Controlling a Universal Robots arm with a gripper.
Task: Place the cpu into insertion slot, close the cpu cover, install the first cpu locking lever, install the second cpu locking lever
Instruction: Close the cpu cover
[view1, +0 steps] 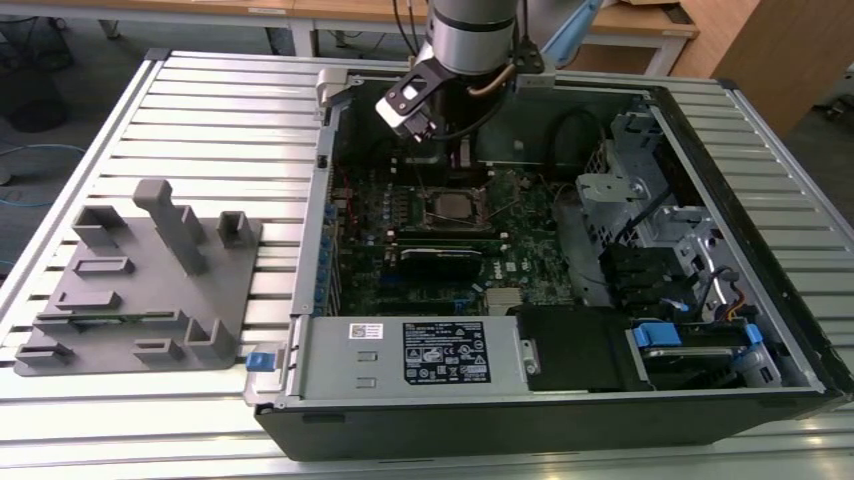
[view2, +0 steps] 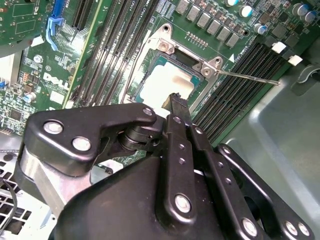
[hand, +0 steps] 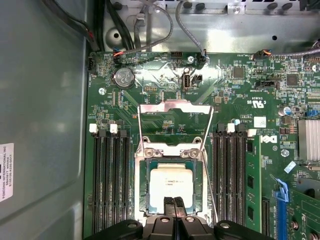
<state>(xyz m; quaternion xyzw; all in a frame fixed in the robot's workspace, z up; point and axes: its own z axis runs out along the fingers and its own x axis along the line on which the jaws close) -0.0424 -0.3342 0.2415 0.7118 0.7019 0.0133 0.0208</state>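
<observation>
First wrist view shows the pincer closed on nothing, tips at the cpu's edge, cpu cover swung open.

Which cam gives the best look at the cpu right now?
First wrist view: the cpu faces it squarely in the insertion slot, the gripper covering one edge. The second wrist view shows the cpu aslant behind the gripper; the exterior view, far off.

In the first wrist view the claw hides one edge of the cpu.
</observation>
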